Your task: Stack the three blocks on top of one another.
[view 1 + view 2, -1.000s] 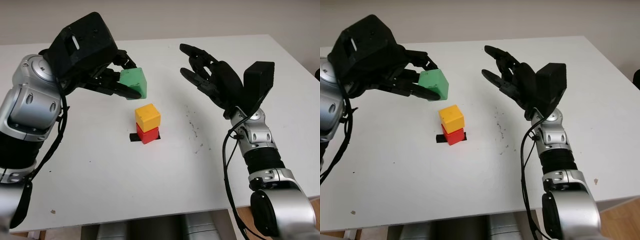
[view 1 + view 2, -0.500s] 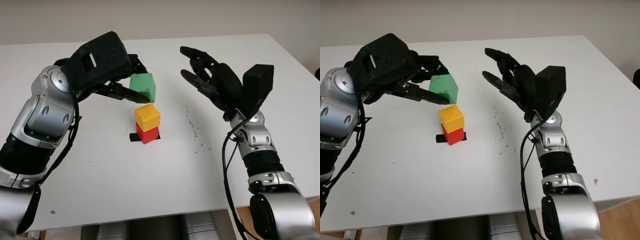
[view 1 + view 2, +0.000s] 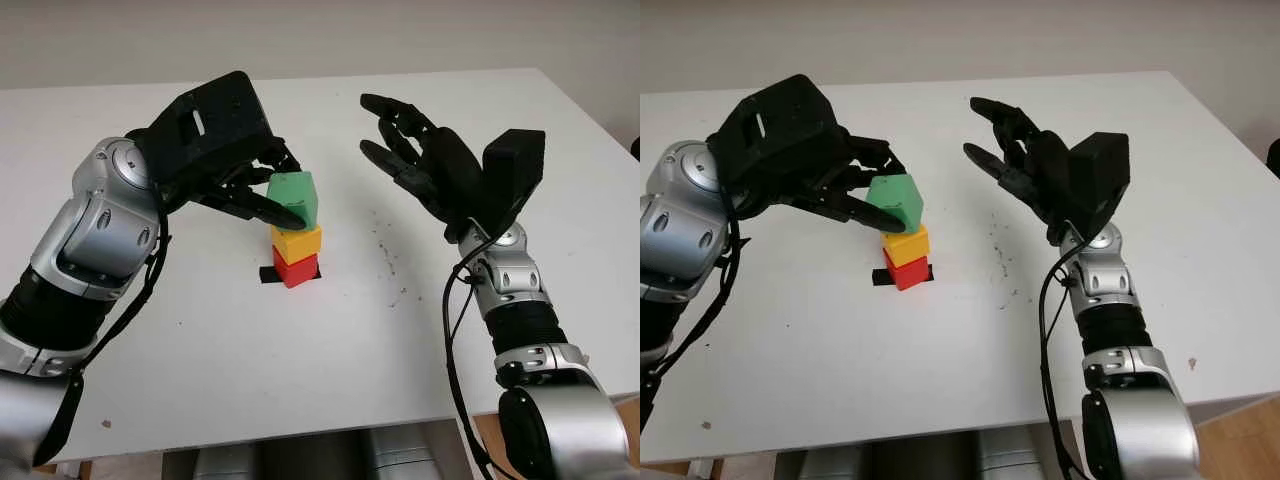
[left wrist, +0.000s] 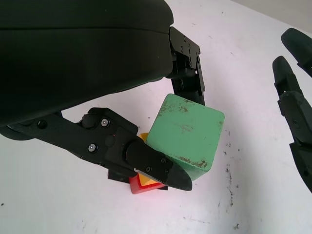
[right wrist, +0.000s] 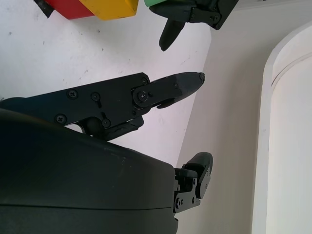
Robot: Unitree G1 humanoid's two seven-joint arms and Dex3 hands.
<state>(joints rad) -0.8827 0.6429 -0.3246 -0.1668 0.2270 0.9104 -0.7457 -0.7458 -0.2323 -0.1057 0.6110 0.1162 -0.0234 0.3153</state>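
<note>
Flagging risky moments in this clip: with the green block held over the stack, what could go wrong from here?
The green block sits tilted in the left robot hand, so it may land on an edge and slide off the yellow block. The fingers are just above the yellow and red block, so opening could topple the stack.

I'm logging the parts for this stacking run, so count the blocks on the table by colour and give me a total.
Green cube-shaped block, held in the left hand over the stack: 1
Yellow cube-shaped block, sitting on the red one: 1
Red cube-shaped block, on the white table: 1
Total: 3 blocks
The right hand is open, raised beside the stack.
</note>
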